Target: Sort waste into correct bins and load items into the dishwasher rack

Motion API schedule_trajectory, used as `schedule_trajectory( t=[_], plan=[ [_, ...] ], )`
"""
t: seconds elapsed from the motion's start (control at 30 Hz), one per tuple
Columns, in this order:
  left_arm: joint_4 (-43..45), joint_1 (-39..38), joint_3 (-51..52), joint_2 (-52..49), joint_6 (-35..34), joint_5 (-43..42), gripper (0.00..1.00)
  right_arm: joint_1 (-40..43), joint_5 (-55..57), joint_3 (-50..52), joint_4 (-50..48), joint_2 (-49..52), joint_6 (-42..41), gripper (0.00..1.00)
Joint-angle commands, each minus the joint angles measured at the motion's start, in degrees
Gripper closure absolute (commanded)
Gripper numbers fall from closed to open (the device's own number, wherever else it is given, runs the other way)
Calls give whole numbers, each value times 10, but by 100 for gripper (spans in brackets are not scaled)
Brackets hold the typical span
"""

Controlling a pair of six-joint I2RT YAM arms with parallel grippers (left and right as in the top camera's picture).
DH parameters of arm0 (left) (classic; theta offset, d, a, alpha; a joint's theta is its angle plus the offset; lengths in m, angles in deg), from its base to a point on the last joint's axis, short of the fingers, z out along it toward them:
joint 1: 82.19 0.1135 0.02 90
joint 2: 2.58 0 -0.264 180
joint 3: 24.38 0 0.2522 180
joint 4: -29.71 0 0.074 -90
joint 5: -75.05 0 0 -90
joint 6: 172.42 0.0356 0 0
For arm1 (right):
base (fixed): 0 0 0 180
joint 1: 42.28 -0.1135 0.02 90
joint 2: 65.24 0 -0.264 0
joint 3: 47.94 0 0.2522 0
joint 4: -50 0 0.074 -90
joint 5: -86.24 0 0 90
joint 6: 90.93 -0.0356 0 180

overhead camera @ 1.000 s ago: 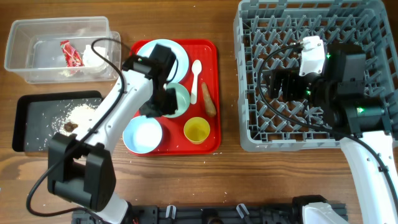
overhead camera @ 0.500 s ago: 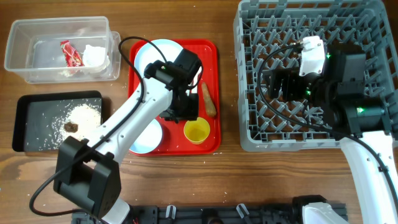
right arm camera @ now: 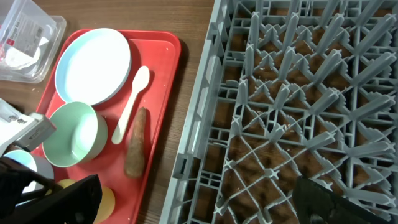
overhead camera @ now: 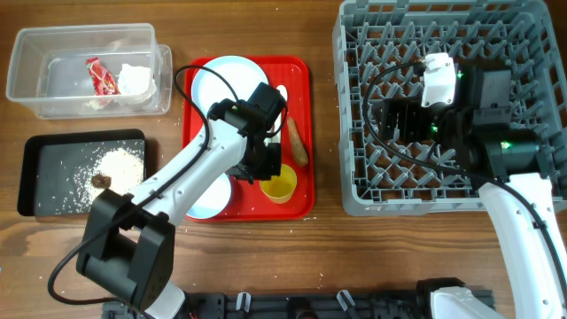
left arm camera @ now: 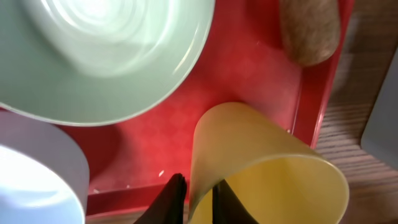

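Note:
My left gripper is closing on the rim of the small yellow cup, one finger inside and one outside. The cup stands on the red tray. Beside it are the mint green bowl, the pale blue bowl, the pale blue plate, the white spoon and the brown food stick. My right gripper is open and empty above the grey dishwasher rack.
The clear tub at far left holds the red wrapper and the white tissue. The black tray below it holds rice and a brown lump. My left arm lies across the red tray.
My left gripper moved right and back from over the mint green bowl to the yellow cup and is now closing on its rim. The right arm shifted only slightly.

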Motion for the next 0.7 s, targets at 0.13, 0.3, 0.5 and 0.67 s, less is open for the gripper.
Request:
schedule_trajectory(
  t=[0.13, 0.3, 0.5, 0.67],
  plan=[
    [27, -16, 8, -6, -2, -3, 88, 0, -8, -9, 0, 4, -3, 0],
    [34, -30, 8, -15, -2, -3, 93, 0, -8, -9, -6, 4, -3, 0],
    [35, -38, 8, -28, -6, -3, 96, 0, -8, -9, -9, 4, -3, 0],
    [48, -36, 8, -34, -19, -3, 96, 0, -8, -9, -11, 4, -3, 0]
  ],
)
